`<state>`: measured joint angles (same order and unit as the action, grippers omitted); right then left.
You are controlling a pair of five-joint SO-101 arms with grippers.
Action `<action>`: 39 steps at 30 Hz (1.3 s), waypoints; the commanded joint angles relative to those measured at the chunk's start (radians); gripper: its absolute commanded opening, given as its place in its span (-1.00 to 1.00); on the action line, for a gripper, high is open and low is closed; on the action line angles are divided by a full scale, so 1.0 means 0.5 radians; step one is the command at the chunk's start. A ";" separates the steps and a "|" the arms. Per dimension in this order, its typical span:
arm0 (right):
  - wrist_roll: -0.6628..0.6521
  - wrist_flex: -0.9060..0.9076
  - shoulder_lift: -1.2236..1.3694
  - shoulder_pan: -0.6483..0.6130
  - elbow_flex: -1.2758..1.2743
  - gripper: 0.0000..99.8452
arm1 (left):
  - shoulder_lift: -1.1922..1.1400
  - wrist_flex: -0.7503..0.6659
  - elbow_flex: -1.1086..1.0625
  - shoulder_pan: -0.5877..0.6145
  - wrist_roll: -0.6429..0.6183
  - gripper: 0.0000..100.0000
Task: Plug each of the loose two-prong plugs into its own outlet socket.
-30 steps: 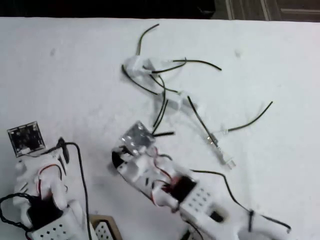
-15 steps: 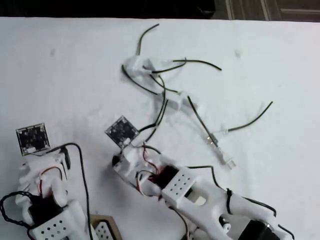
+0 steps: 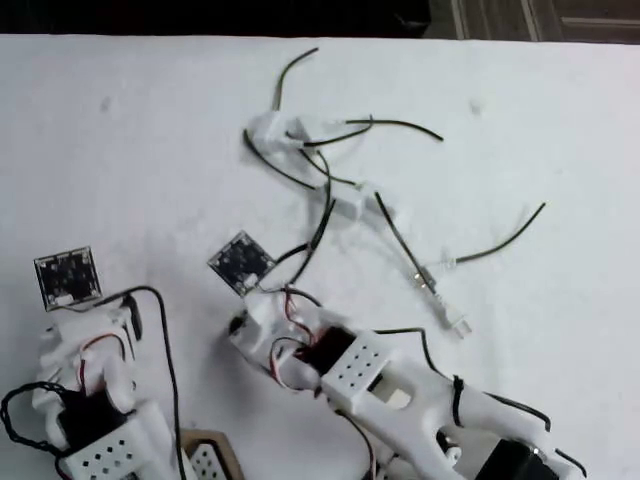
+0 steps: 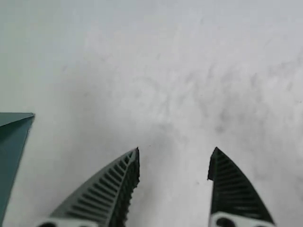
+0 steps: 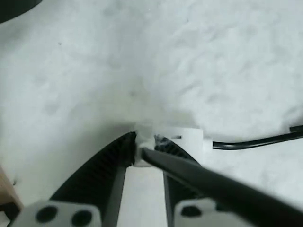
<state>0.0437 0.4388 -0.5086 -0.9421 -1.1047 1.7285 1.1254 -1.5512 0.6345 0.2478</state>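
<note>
- right gripper (image 5: 144,151) pinches the small white plastic plug (image 5: 187,139); seems light and rigid, so grab the body
- thin black cord (image 5: 255,141) looks floppy
- left gripper (image 4: 173,165) gapes wide, empty

White table (image 3: 130,150) showing faint grey mottling, black cord (image 5: 255,141) trailing from white plug (image 5: 189,138), white arms (image 3: 420,400) carrying red and black wires (image 3: 292,312), left gripper (image 4: 173,163) baring black ribbed fingers (image 4: 120,189).

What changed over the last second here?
The right arm swung its wrist toward the left arm and stretched out, mostly in the first half-second. The right pincer grips a white connector, and the black cable there was dragged along. The left arm edged slightly right. The cable tangle farther up stayed put.
</note>
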 commanded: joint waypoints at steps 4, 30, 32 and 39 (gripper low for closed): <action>-0.015 0.014 0.204 0.032 0.147 -0.97 | 0.017 -0.009 0.012 0.026 0.015 -0.52; -0.028 0.621 -0.281 0.017 0.494 -0.47 | 0.017 -0.012 0.031 0.011 0.006 -0.44; -0.028 0.750 -0.443 0.017 0.540 -0.53 | 0.017 0.006 0.031 -0.035 0.003 -0.37; -0.012 1.211 -0.726 0.032 0.559 -0.66 | 0.017 0.144 0.089 -0.333 0.018 -0.35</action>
<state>0.0376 0.9498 -0.8170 -0.9421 -0.8669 1.7285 1.1592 -1.5512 0.5393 0.2478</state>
